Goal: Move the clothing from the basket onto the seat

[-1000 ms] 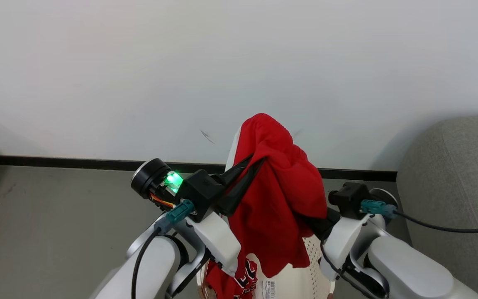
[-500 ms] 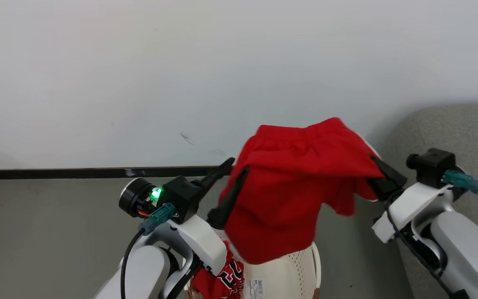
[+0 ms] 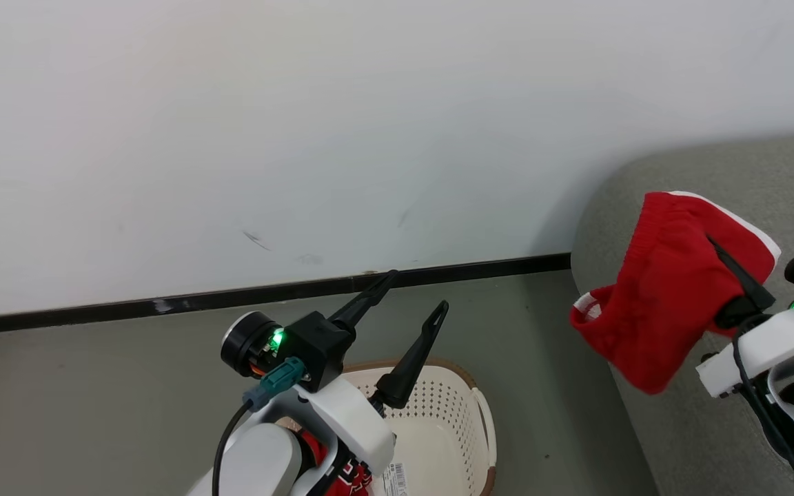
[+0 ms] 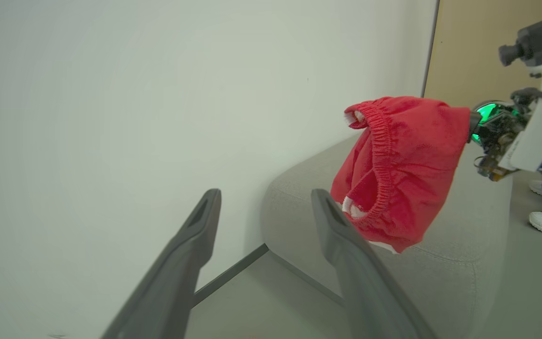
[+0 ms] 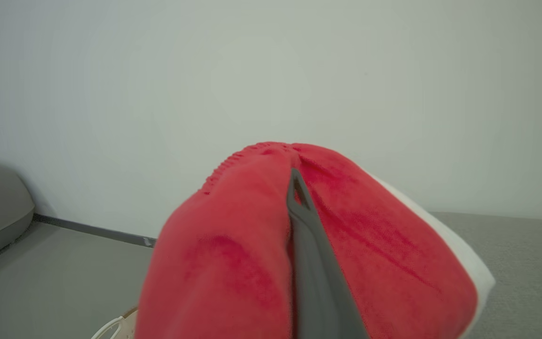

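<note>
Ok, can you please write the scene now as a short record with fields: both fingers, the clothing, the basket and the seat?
left fingers: open, holding nothing
right fingers: shut on the red garment
red garment: white trim, hanging in the air by the seat's rounded corner, not laid down
basket: on the floor, left of the seat
red jersey: in the basket, partly hidden by the left arm

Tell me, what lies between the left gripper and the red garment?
In the head view the stretch is bare: only grey floor and the corner of the seat lie between the open left gripper and the red garment.
</note>
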### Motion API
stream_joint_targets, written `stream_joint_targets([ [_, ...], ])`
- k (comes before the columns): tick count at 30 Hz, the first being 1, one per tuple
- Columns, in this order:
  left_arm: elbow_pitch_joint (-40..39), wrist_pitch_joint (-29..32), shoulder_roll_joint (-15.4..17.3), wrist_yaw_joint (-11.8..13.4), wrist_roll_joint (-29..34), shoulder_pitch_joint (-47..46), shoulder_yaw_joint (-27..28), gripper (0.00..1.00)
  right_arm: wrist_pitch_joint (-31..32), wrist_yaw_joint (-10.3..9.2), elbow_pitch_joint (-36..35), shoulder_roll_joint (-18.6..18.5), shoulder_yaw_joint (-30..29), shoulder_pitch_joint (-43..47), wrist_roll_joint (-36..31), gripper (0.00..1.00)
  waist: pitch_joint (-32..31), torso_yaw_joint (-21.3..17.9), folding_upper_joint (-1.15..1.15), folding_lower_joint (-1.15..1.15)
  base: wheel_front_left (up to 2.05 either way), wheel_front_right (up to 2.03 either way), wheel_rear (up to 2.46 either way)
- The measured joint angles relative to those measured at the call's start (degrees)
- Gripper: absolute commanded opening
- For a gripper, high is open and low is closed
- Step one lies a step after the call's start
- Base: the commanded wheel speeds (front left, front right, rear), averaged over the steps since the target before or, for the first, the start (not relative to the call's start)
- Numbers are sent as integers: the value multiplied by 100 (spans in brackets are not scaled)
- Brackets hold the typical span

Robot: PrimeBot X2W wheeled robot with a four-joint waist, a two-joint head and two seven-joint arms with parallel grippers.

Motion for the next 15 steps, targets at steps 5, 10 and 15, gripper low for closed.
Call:
stream_joint_targets([
  [5,54,-111,-10,-37,0,68,-96,100,0,1,-199,-19,-419,380,-62,0,16,-240,0,0,0,0,0],
  [10,114,-218,-13,-38,-5,122,-162,100,0,1,-389,22,-732,775,-118,0,34,-482,0,0,0,0,0],
  [15,170,-285,-20,-42,-5,125,-198,100,0,0,-576,88,-959,1123,-247,0,50,-729,0,0,0,0,0],
])
